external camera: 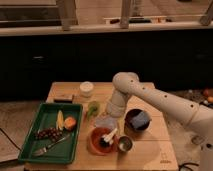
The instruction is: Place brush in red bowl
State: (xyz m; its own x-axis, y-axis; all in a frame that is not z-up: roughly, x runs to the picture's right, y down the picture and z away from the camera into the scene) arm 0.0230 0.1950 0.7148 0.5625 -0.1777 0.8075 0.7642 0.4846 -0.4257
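- The gripper [106, 123] hangs over the wooden table [150, 150], just above the far rim of the red bowl [96, 145]; it shows only as a pale blur, so I cannot tell how it is set.
- The white arm [160, 100] reaches in from the right edge, bends at a rounded joint above the table's middle, and drops to the gripper.
- The brush [106, 137] lies in the red bowl, its pale handle slanting up toward the right rim and its dark bristle head low in the bowl's inside.
- The red bowl sits near the table's front edge, between the green tray [30, 145] and a small shiny metal cup [124, 144] that stands just beside its right rim.
- Behind the cup, a dark bowl [131, 123] holds a blue cloth [141, 119].
- The green tray on the left carries a banana [60, 120], an orange-coloured fruit [70, 122], dark grapes [48, 133] and a grey metal utensil [50, 146].
- Toward the back of the table stand a white cup [86, 89] and a small flat brown object [63, 98]; a green item [92, 108] sits just left of the arm.
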